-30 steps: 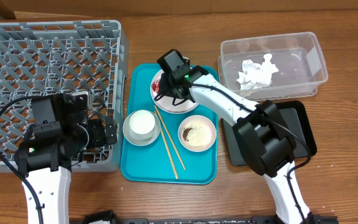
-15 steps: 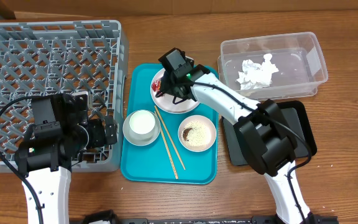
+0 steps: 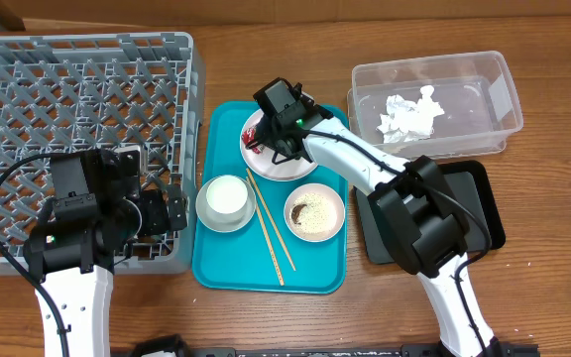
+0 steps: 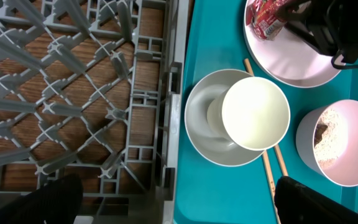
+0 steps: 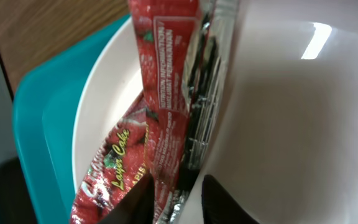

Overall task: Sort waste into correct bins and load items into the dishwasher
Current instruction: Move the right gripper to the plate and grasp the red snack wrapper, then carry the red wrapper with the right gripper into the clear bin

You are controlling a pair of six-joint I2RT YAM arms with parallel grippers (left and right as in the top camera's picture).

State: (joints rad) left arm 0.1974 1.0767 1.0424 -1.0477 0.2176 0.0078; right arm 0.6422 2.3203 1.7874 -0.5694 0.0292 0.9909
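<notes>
The wrapper point(image 5: 166, 112), red and white, is seen on the left part of the plate point(image 5: 278, 124), with its long strip raised on edge off the white surface. Its lower end in the wrist view lies between the two dark fingertips of the right gripper point(image 5: 179, 208), which are still closing with only the foil between them.

The plate is set at the far end of the teal tray point(image 3: 315, 268). Just near and left of it, the cup point(image 4: 255, 114) is stood inside the left bowl point(image 4: 207, 124). To the right of that, the rice bowl point(image 4: 334, 146) is placed, with rice point(image 4: 335, 127) and a brown lump point(image 4: 321, 134) inside. The chopsticks point(image 3: 269, 223) are laid between the two bowls, slanted from the plate's rim toward the near edge of the teal tray.

Far right, the napkin point(image 3: 411, 114) is held in the clear tub point(image 3: 504, 94). The black tray point(image 3: 474, 213) is set just near the tub and is partly covered by the right arm.

The rack point(image 3: 77, 99) is set just beside the teal tray on the left. The left gripper point(image 4: 176, 199) is held above the rack's right wall, its fingers spread wide with nothing between them.
</notes>
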